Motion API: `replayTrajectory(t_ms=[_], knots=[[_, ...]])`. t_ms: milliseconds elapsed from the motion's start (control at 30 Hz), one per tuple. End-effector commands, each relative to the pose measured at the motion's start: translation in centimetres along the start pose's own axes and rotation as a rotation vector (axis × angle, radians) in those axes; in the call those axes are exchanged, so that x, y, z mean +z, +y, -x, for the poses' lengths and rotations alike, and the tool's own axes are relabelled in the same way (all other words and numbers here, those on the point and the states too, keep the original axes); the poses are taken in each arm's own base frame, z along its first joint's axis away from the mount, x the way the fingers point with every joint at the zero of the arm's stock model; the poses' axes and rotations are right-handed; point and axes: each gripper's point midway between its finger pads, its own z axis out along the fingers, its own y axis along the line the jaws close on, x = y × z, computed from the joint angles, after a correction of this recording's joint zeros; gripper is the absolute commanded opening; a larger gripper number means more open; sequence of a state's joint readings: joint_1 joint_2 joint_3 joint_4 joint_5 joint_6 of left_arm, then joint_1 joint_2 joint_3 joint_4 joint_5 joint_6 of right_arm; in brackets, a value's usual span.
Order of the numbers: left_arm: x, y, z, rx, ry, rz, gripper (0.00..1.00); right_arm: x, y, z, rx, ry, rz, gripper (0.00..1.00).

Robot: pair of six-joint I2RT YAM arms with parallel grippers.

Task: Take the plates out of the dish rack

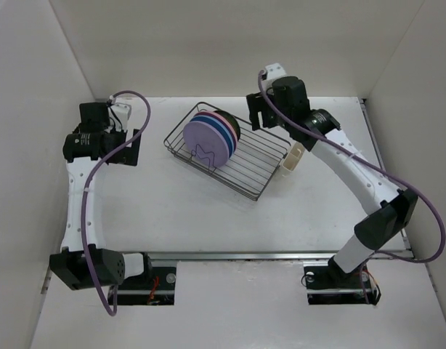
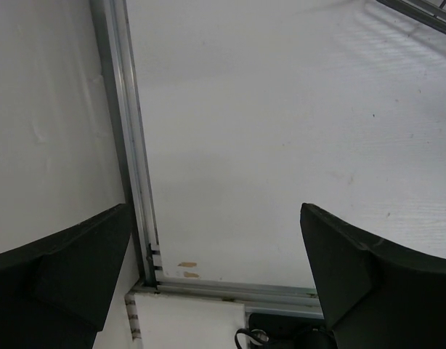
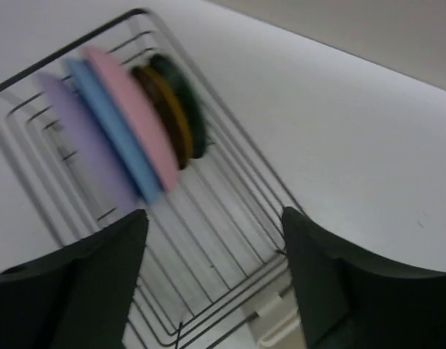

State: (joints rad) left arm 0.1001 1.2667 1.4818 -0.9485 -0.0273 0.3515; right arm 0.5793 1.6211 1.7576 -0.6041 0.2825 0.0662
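The dark wire dish rack (image 1: 246,169) sits mid-table with several plates standing on edge at its left end: lavender (image 1: 203,140) in front, then blue, pink, and darker ones behind. In the right wrist view they show blurred: lavender (image 3: 85,138), blue (image 3: 110,123), pink (image 3: 136,109), mustard (image 3: 165,102), dark teal (image 3: 185,94), above the rack floor (image 3: 208,247). My right gripper (image 1: 256,110) (image 3: 214,233) is open and empty, above the rack's far side right of the plates. My left gripper (image 1: 128,145) (image 2: 216,247) is open and empty, far left of the rack.
A small cream utensil cup (image 1: 293,160) hangs on the rack's right end, also low in the right wrist view (image 3: 281,327). White walls enclose the table. A metal rail (image 2: 132,145) runs along the table's left edge, and another (image 1: 266,254) along the near edge.
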Motion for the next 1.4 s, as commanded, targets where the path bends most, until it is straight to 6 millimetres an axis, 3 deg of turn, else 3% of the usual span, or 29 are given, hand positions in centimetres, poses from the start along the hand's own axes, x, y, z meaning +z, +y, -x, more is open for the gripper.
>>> replayTrajectory(t_ms=[0,33,67,133,333,433,633,767,900,1033,1133,1367], knots=[[0.3,-0.3,-0.6,-0.049,0.035,-0.004,1.00,-0.8,10.3,3.3,-0.188,-0.144,0.550,0.72],[0.5,-0.5,-0.6,-0.049,0.041,-0.018,1.00,-0.5,11.5,2.9,-0.204,-0.136,0.582,0.65],[1.1,-0.7,-0.8,-0.060,0.054,-0.021,1.00,0.3,13.0,1.9,-0.211,-0.110,0.629,0.50],[1.7,-0.8,-1.0,-0.070,0.063,-0.023,1.00,1.3,14.0,1.0,-0.217,-0.083,0.642,0.39],[3.5,-1.0,-0.6,-0.108,0.076,-0.025,1.00,4.7,16.4,-1.0,-0.250,-0.050,0.596,0.40],[4.0,-1.1,-0.8,-0.117,0.092,-0.028,1.00,6.2,15.8,-0.6,-0.229,-0.063,0.522,0.40],[5.0,-1.5,-1.1,-0.116,0.124,-0.046,1.00,9.4,15.3,-2.3,-0.234,-0.023,0.390,0.41],[5.3,-1.8,-1.1,-0.116,0.131,-0.060,1.00,9.2,16.1,-2.3,-0.244,-0.024,0.386,0.41],[5.3,-1.9,-1.1,-0.117,0.129,-0.069,1.00,6.6,17.1,-0.5,-0.257,-0.069,0.401,0.50],[5.3,-1.9,-0.9,-0.117,0.120,-0.067,1.00,5.0,15.7,1.5,-0.243,-0.113,0.354,0.50],[5.3,-2.0,-0.8,-0.118,0.118,-0.076,1.00,5.1,15.6,1.6,-0.243,-0.114,0.344,0.50],[5.9,-1.9,-1.4,-0.115,0.150,-0.065,1.00,8.0,15.8,-1.5,-0.264,-0.044,0.306,0.50]])
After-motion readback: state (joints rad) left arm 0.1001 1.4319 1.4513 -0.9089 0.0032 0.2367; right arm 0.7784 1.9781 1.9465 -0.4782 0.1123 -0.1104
